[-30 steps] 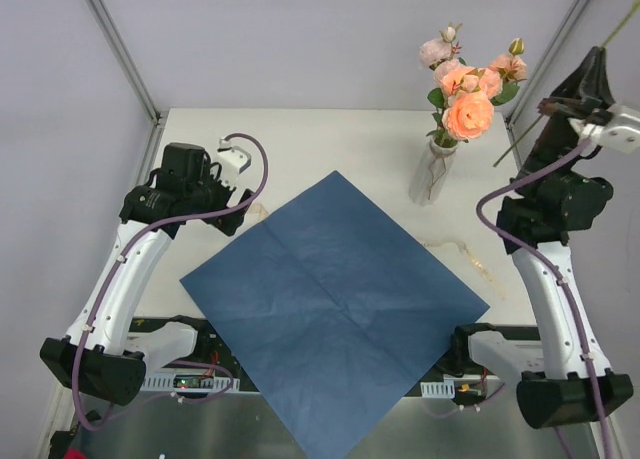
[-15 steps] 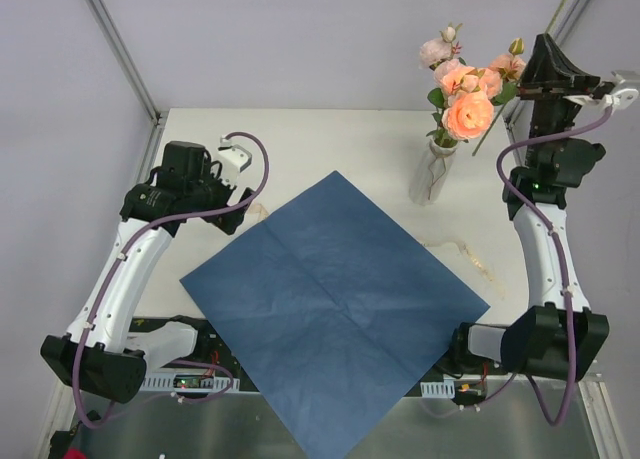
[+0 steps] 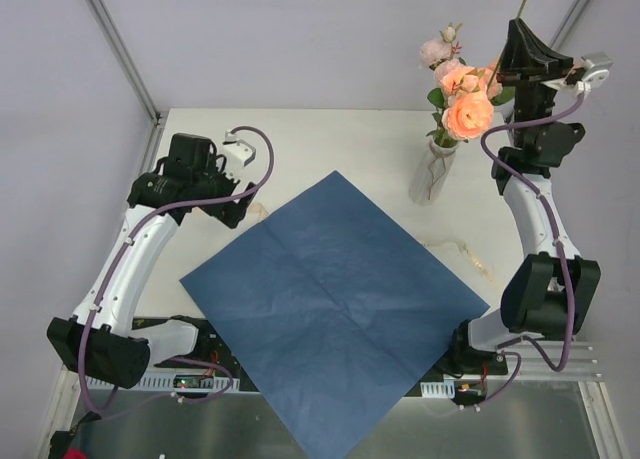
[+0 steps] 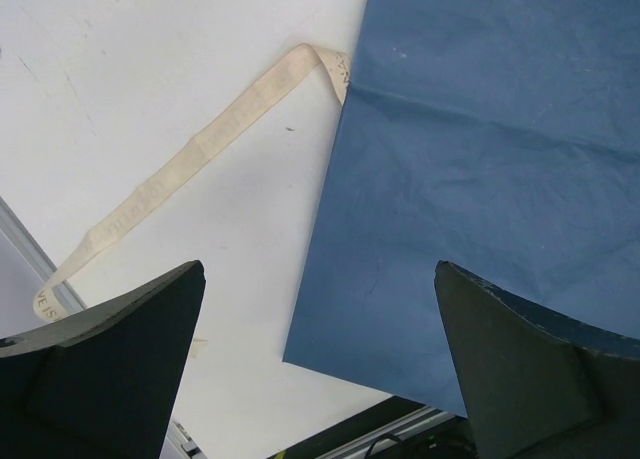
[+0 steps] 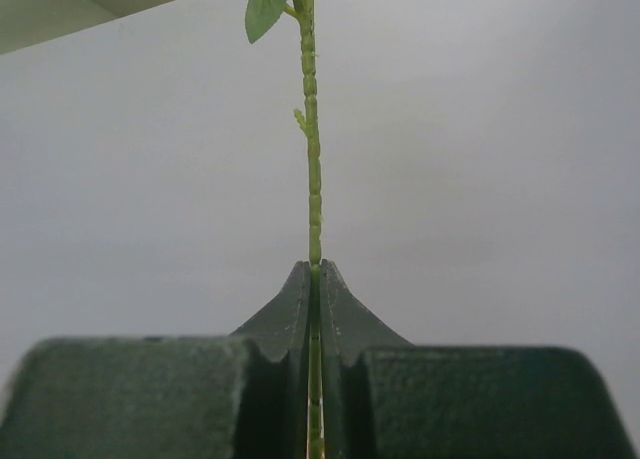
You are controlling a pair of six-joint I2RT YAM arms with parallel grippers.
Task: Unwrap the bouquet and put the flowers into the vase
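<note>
1. The right gripper [image 5: 315, 279] is raised high at the far right, its fingers pinched tight on one thin green stem [image 5: 312, 179]; the stem runs straight up past a small leaf [image 5: 265, 4], and its bloom is out of view.
2. To do this step well, I judge that the stem should be kept upright and its lower end brought over the mouth of the vase [image 3: 432, 174]; lower it slowly between the stems already there; let go only once it stands by itself; the bottom end of the stem is hidden, so aim with care.
3. The vase stands upright at the far right of the table [image 3: 330, 139], close to the raised arm; it holds the flowers [image 3: 466, 97], several peach-pink blooms with green leaves.
4. The blue paper [image 3: 335, 299] lies spread flat in the middle, apart from the vase; a cream ribbon [image 4: 200, 144] lies loose on the table, one end at the paper's edge.
5. The left gripper [image 4: 318, 279] hangs above that edge, fingers spread wide, holding nothing.
</note>
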